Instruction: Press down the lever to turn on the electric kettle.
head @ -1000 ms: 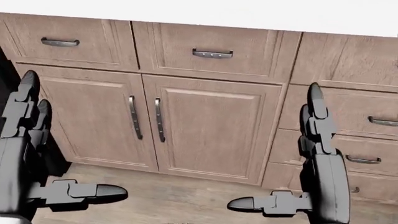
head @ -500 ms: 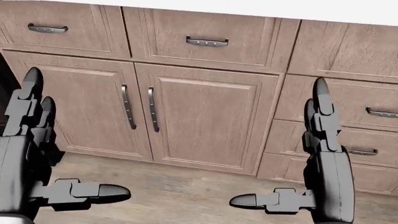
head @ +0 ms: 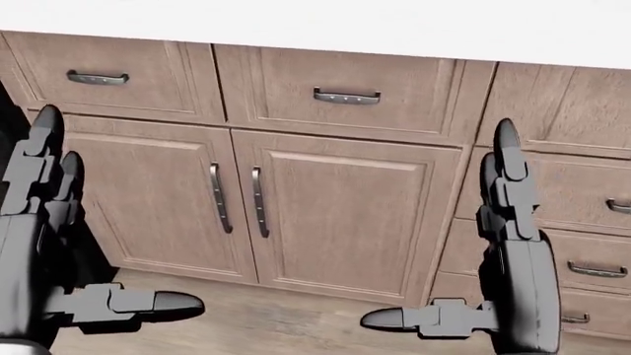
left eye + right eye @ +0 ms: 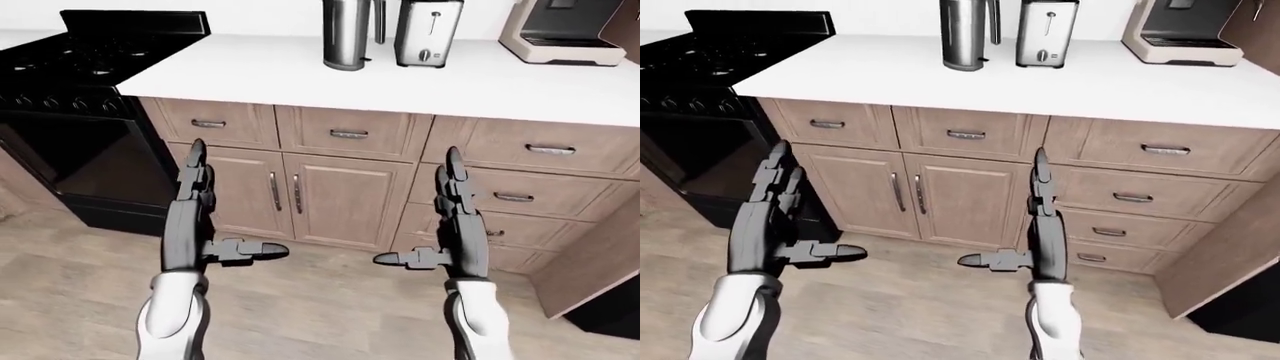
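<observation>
The steel electric kettle (image 4: 346, 34) stands upright on the white counter (image 4: 300, 75), near the top of the left-eye view, with its handle on its right side. I cannot make out its lever. Both my hands hang well below it, level with the cabinet doors. My left hand (image 4: 232, 202) is open, fingers pointing up and thumb out to the right. My right hand (image 4: 416, 205) is open too, its thumb pointing left. Neither hand holds or touches anything.
A steel toaster (image 4: 428, 31) stands just right of the kettle, and a coffee machine (image 4: 565, 30) sits further right. A black stove (image 4: 80, 82) fills the left. Wooden drawers and cabinet doors (image 3: 335, 214) face me under the counter, above a wood floor (image 4: 320, 315).
The head view has shifted: the cabinets slid up and left, then down and right again, so the camera moved. Both hands keep the same open pose.
</observation>
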